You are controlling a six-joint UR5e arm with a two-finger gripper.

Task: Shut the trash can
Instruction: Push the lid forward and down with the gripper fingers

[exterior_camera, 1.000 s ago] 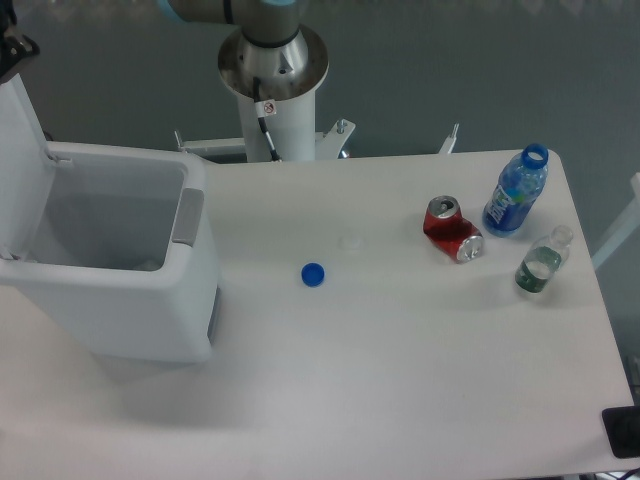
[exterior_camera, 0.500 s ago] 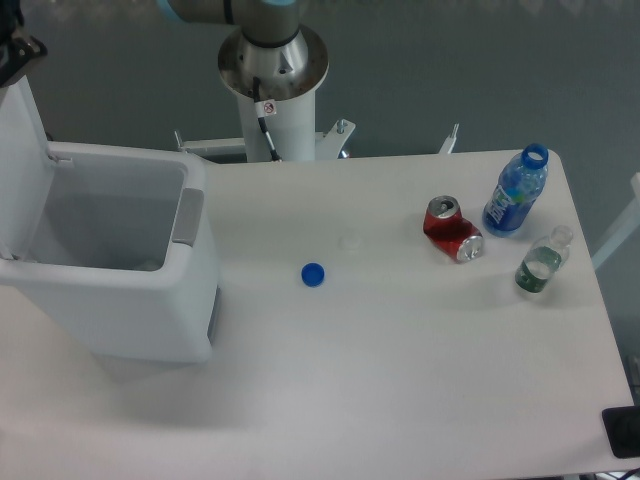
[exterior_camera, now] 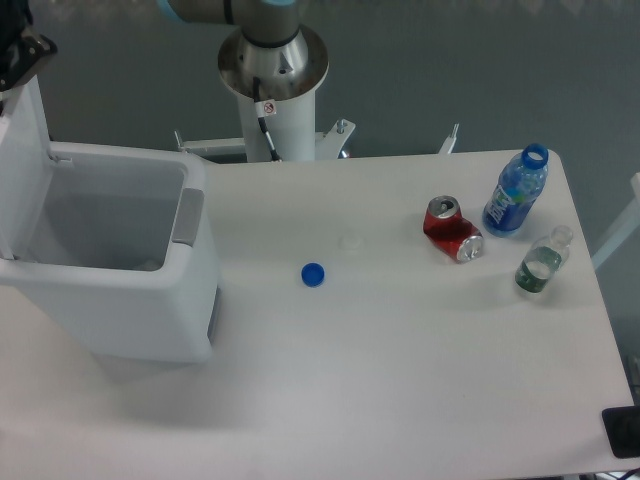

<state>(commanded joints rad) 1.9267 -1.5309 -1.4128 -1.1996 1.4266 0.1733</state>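
Observation:
The trash can (exterior_camera: 110,285) is a big white boxy bin standing at the table's left side, open at the top, with a grey latch strip (exterior_camera: 186,216) on its right rim. Its flat white lid (exterior_camera: 22,160) stands nearly upright along the left edge of the view. My gripper (exterior_camera: 20,55) shows only as a dark part at the top left corner, right at the lid's upper edge. Its fingers are cut off by the frame, so their state is unclear.
A blue cap (exterior_camera: 313,274) lies mid-table, with a clear cap (exterior_camera: 351,242) near it. At the right are a crushed red soda can (exterior_camera: 452,230), a blue bottle (exterior_camera: 516,192) and a small clear bottle (exterior_camera: 542,262). The arm's base (exterior_camera: 272,70) stands behind the table.
The dark gripper at the top left has shifted slightly to the right, and the lid's upper edge has tipped a little to the right with it.

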